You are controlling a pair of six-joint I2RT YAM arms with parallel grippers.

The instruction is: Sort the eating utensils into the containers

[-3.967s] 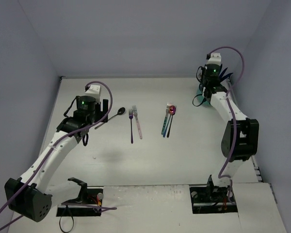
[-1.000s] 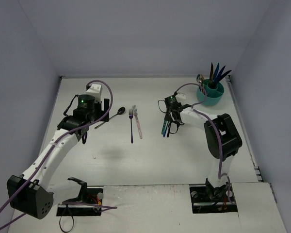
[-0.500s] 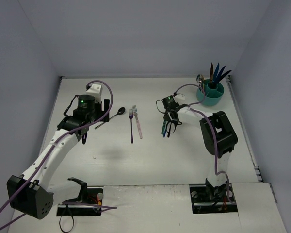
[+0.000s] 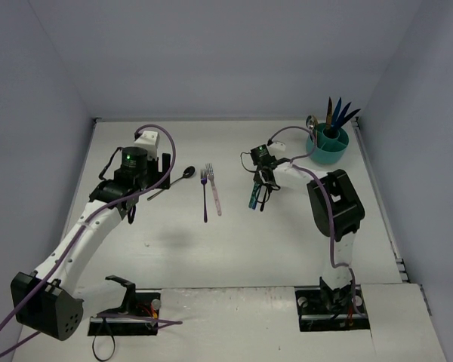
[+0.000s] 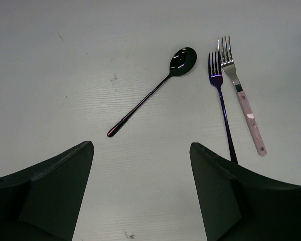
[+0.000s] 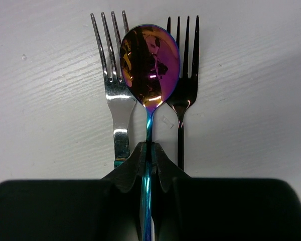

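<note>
Your right claw is clenched on the iridescent spoon, bowl just ahead of the fingertips. The silver fork and black fork flank it, seemingly touching. Lift crooked and you could drag one, or the slim handle swivels.

White table (pale lavender walls)

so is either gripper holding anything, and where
Right gripper pinches the iridescent purple-gold metal spoon by its thin handle, just below the bowl. Left gripper is open, holding nothing.
</note>
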